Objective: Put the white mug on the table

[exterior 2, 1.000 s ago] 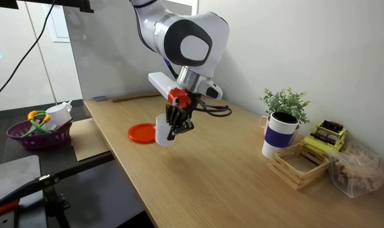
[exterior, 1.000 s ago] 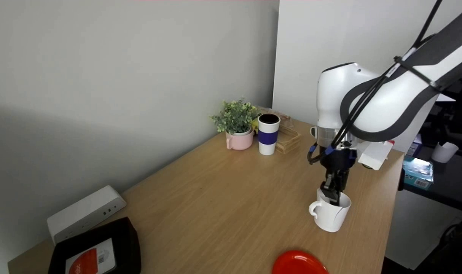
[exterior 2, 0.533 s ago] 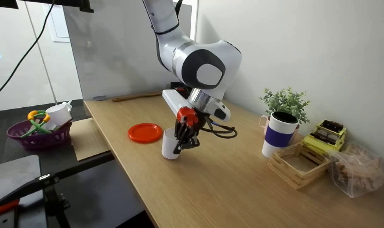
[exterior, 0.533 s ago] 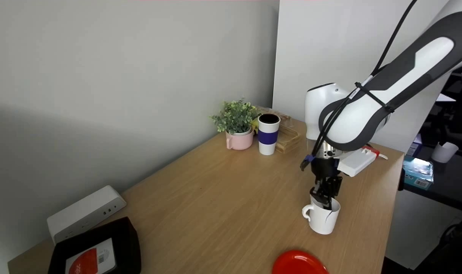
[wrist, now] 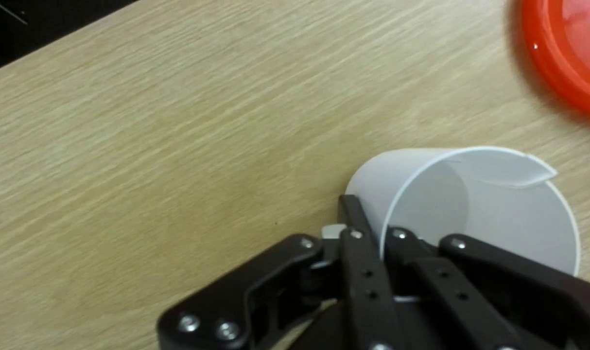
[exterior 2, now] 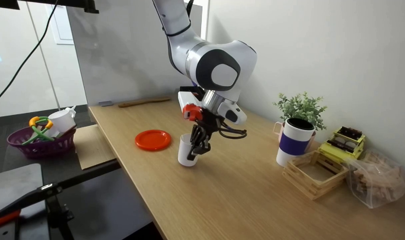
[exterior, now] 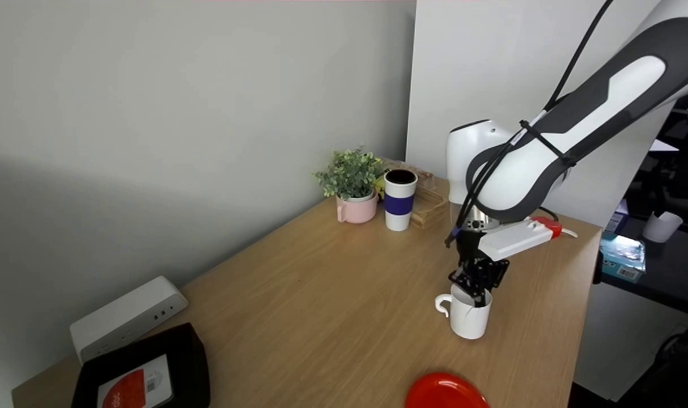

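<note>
1. Your white mug (exterior 2: 184, 151) has shifted over the last half second, farther from the red plate (exterior 2: 153, 140) in an exterior view, and the gripper (wrist: 374, 218) has travelled with it.
2. You have the fingers (wrist: 365, 265) drawn close together, pinching the mug's wall: one inside, one outside (your wrist view shows it best).
3. You'll find the mug roughly upright in both exterior views, near the plate; whether its base touches the table (exterior: 321, 306), you cannot tell.
4. It's plain white and smooth, round in section, with a handle (exterior: 438, 304) curling out at the side; at the rim your wrist view shows a split, ending in a sharp corner.
5. Elsewhere on the table you have a tall cup (exterior 2: 293, 143) with a blue band and dark top, a small-leaved plant (exterior: 348, 173) in a pink pot (exterior: 357, 211), a slatted wooden crate (exterior 2: 299, 180) and a crinkled clear bag (exterior 2: 377, 181); the plate is a glossy disc.
6. Your table is light brown, finely streaked with grain; a plain grey wall (exterior: 179, 113) rises behind, and past the edge sits a purple basket (exterior 2: 44, 149) with perforated sides.
</note>
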`<move>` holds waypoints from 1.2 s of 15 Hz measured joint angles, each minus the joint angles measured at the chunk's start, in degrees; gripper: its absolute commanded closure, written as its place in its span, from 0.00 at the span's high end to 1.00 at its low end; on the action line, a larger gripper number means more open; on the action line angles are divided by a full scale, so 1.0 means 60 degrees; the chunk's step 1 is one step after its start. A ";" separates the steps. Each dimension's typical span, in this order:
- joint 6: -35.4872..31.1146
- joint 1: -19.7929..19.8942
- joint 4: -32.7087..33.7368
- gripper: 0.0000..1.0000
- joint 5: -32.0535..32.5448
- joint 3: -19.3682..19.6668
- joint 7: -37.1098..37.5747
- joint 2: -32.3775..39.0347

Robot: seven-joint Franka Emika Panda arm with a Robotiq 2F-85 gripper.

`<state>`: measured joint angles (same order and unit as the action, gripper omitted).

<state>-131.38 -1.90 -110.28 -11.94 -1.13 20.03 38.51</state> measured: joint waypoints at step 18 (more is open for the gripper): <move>-0.0686 -0.0490 -0.0607 1.00 0.0001 -0.0634 -0.0812 -0.0470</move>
<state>-135.50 -4.83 -113.92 -11.94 -4.94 15.15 35.69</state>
